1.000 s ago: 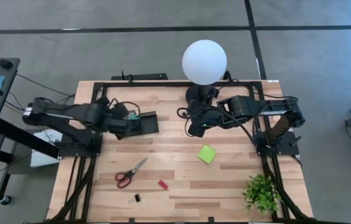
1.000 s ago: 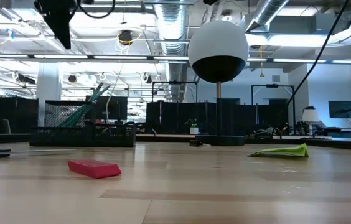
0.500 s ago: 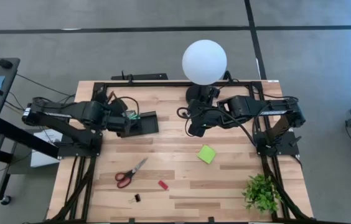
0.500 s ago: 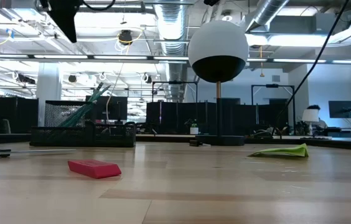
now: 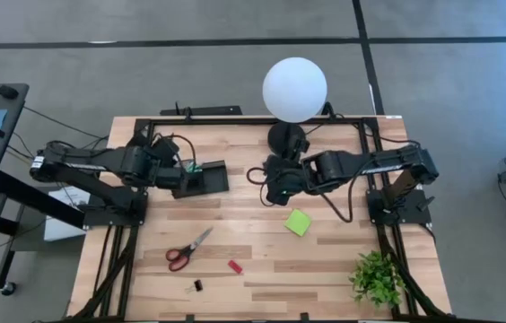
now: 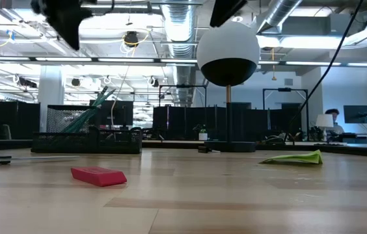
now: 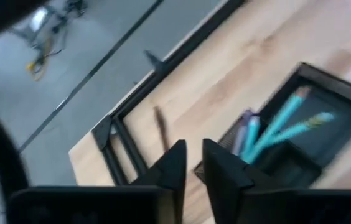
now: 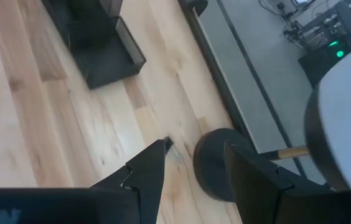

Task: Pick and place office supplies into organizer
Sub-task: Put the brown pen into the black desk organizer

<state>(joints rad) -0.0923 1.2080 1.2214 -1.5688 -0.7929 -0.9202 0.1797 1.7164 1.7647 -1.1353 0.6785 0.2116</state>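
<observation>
Black compartmented organizer tray (image 5: 206, 178) holds upright teal pens (image 7: 279, 125); red-handled scissors (image 5: 187, 249), small red piece (image 5: 235, 266), black clip (image 5: 197, 286) and lime-green sticky-note pad (image 5: 298, 222) lie flat, scattered apart.

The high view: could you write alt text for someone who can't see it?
Two dark robot arms reach over a wooden table; the left tool hovers by a black organizer. Red-handled scissors, a lime-green sticky-note pad and a white globe lamp sit nearby.

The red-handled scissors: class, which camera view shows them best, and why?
The high view: the scissors lie whole on the table, seen from above. The low view shows only a thin edge-on sliver at its left margin; neither wrist view shows them.
</observation>
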